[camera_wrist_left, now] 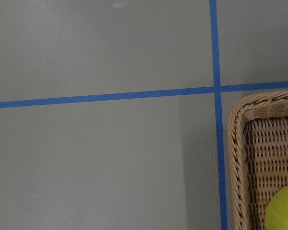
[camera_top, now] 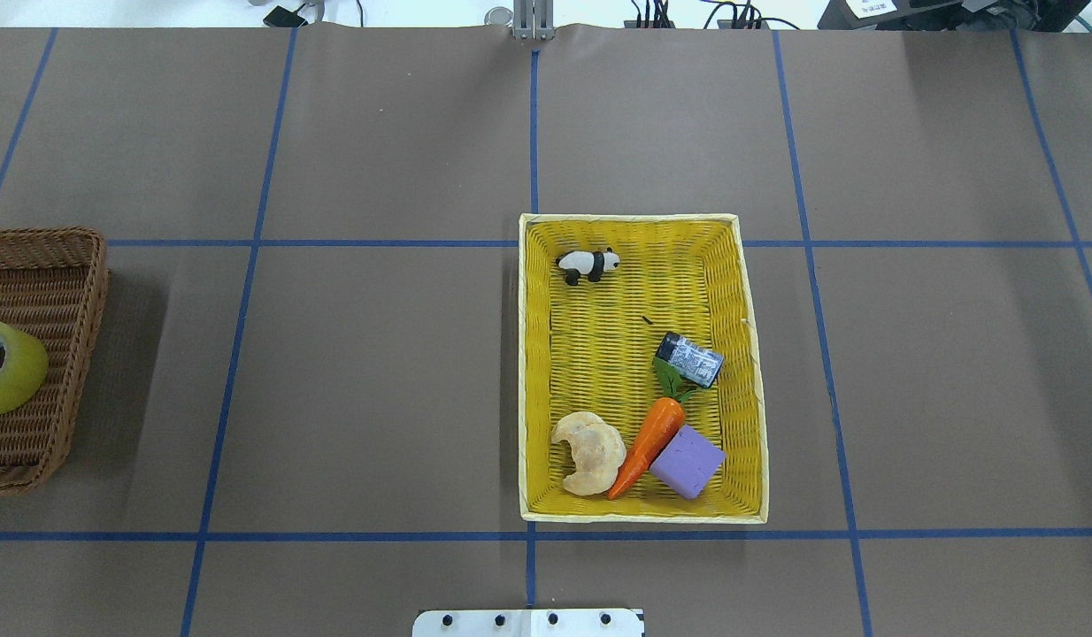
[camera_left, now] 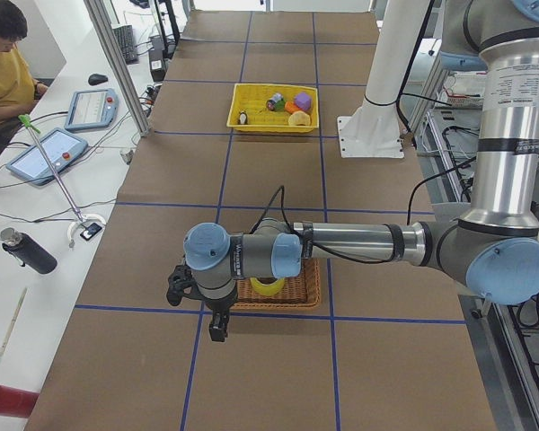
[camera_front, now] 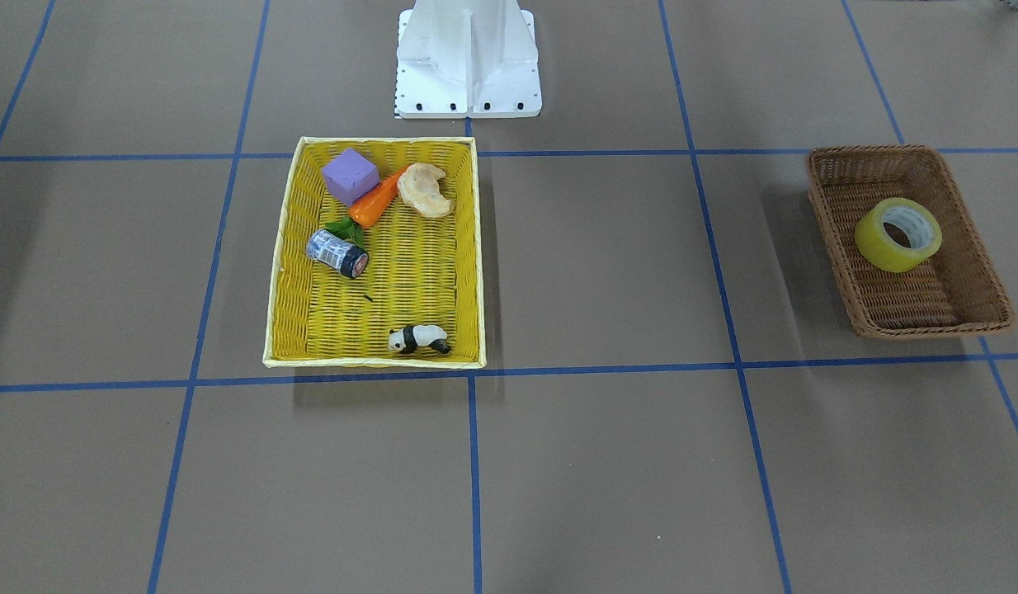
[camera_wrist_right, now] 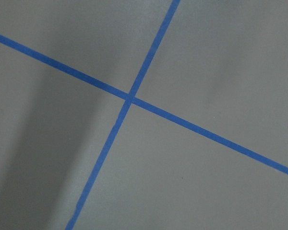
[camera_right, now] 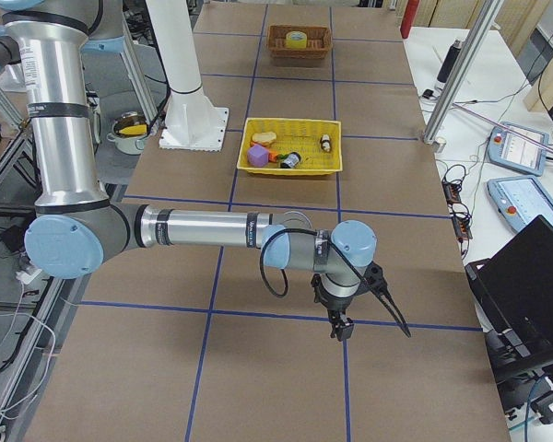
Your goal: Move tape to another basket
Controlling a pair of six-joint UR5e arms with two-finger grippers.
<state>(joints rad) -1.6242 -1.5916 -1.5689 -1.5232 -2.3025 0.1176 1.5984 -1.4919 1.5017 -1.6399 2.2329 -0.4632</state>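
Note:
The tape (camera_front: 898, 235), a yellowish roll with a white core, lies inside the brown wicker basket (camera_front: 872, 153) at the table's end on my left. Both show in the overhead view, tape (camera_top: 2, 367) and basket (camera_top: 68, 234), and at the left wrist view's lower right, tape (camera_wrist_left: 283, 211) and basket (camera_wrist_left: 237, 158). My left gripper (camera_left: 217, 332) hangs above the table just beside the brown basket (camera_left: 310, 292), not over the tape (camera_left: 269, 286). My right gripper (camera_right: 339, 330) hangs over bare table at the opposite end. Whether either is open or shut I cannot tell.
A bright yellow basket (camera_top: 643, 518) in the middle holds a purple block (camera_top: 688, 460), a toy carrot (camera_top: 648, 442), a croissant (camera_top: 590, 451), a blue-grey cylinder (camera_top: 692, 358) and a panda figure (camera_top: 588, 264). The white robot base (camera_front: 468, 62) stands behind it. An operator (camera_left: 4, 63) sits alongside.

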